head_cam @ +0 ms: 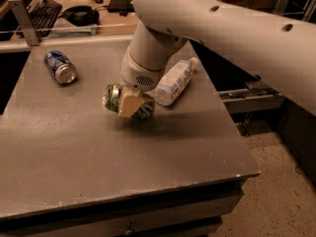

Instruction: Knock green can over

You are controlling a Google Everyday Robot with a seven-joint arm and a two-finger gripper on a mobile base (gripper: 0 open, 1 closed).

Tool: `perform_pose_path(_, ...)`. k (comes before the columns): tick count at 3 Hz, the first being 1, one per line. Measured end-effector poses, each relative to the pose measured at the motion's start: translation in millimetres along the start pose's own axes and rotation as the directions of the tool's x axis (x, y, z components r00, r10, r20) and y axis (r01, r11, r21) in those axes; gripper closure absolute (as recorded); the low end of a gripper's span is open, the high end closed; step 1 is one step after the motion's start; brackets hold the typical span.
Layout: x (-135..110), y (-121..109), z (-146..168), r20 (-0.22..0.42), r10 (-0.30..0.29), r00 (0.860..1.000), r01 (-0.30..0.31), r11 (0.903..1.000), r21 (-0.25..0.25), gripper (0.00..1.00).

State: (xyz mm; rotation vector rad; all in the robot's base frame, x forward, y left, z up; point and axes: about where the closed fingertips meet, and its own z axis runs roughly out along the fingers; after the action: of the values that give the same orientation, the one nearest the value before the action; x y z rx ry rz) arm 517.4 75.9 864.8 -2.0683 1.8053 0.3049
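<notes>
The green can lies tipped on its side near the middle of the grey table, its silver top facing left. My gripper hangs from the big white arm and is opening around the can's body. One tan finger pad shows across the can's front; the other finger is hidden behind it. The can is at or just above the tabletop; I cannot tell whether it touches.
A blue can lies on its side at the table's back left. A clear plastic bottle lies just right of the gripper. A desk with a keyboard stands behind. The table's right edge drops to the floor.
</notes>
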Motion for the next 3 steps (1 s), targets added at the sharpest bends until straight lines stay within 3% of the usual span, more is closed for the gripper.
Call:
perform_pose_path(1, 3, 1, 5, -0.051, -0.016, 0.999, 0.016, 0.9999, -0.001, 0.31)
perform_pose_path(2, -7, 3, 0, -0.049, -0.042, 0.998, 0.042, 0.9991, 0.004, 0.08)
perform_pose_path(3, -18, 6, -8, -0.029, -0.065, 0.997, 0.065, 0.9978, 0.011, 0.00)
